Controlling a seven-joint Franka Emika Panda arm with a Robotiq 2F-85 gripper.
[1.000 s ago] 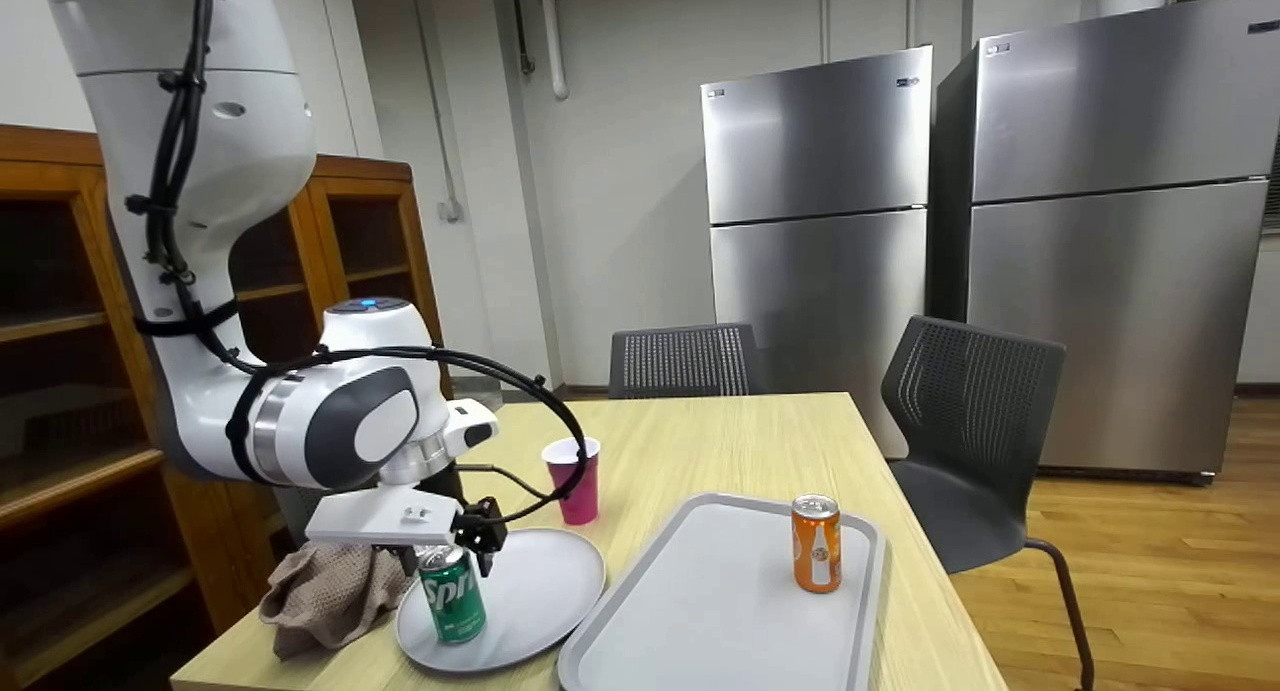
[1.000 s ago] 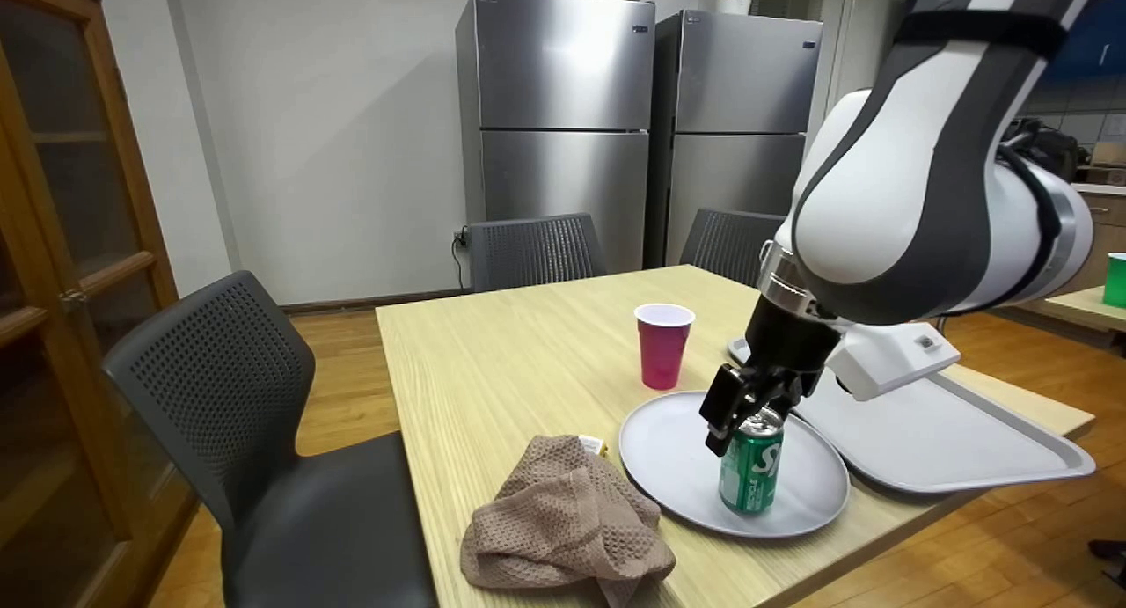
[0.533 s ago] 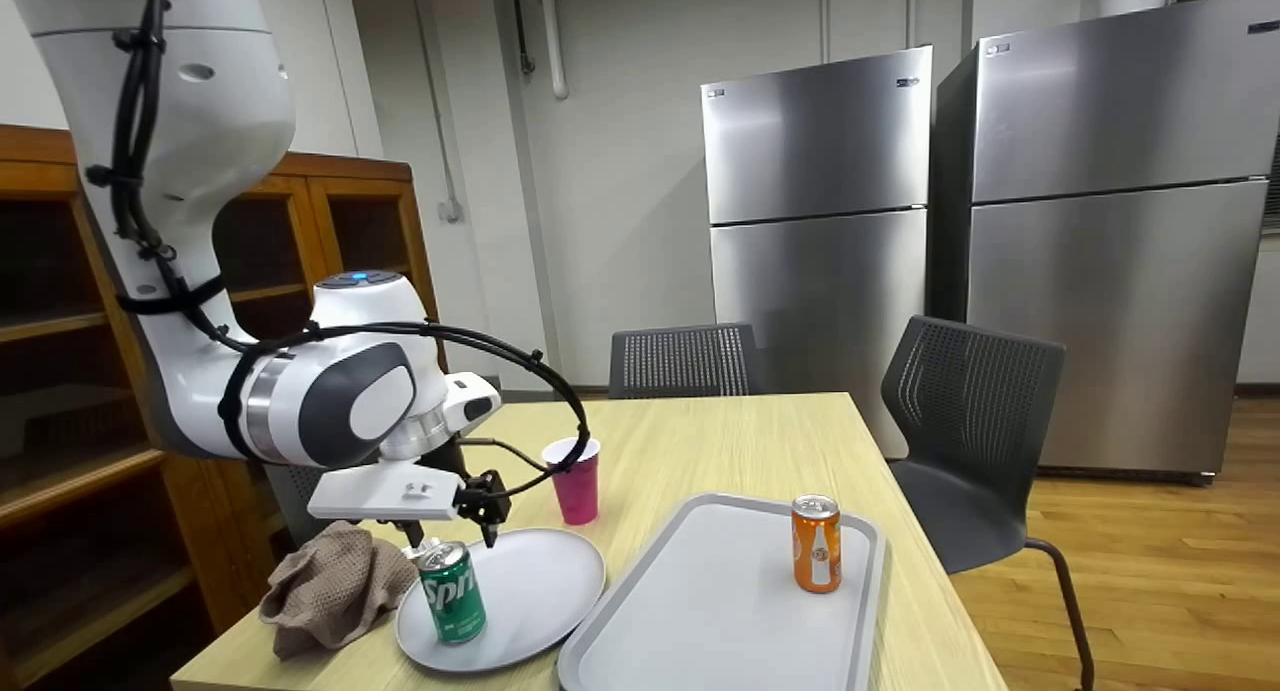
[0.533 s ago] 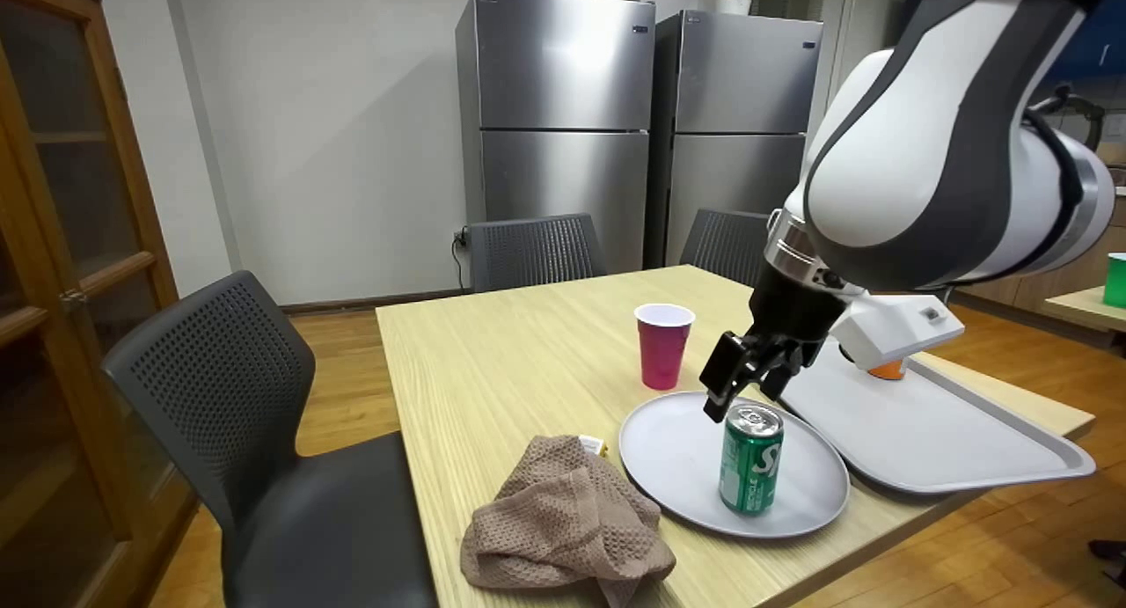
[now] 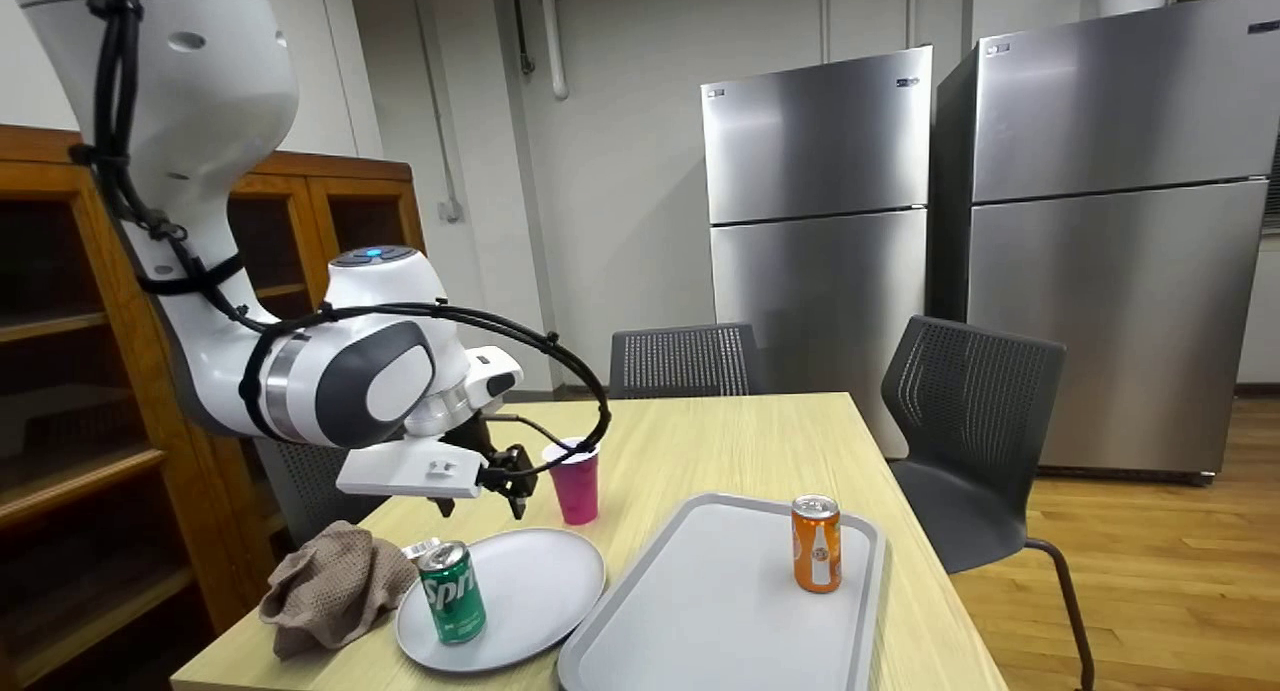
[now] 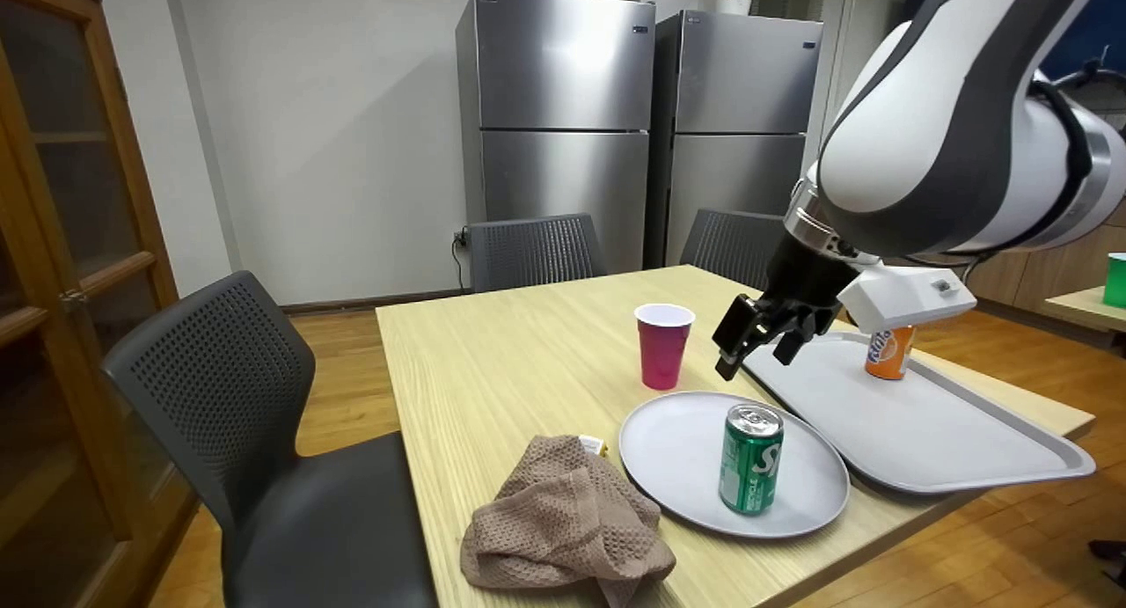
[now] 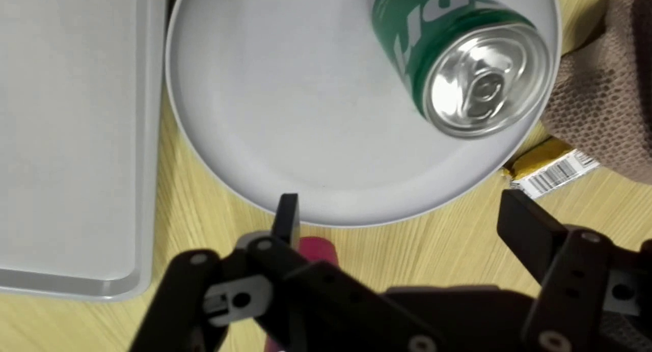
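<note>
While in an exterior view the cloth (image 5: 335,591) lies left, the green can (image 5: 455,599) stands on the plate (image 5: 543,581); my empty gripper (image 5: 481,510) hangs farther, its jaws wide apart; at right I see the cup (image 5: 577,493) and the tray (image 5: 720,611).

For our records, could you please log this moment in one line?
hand: open, holding nothing; Sprite can: upright on plate; orange can: upright on tray; cup: on table
</note>
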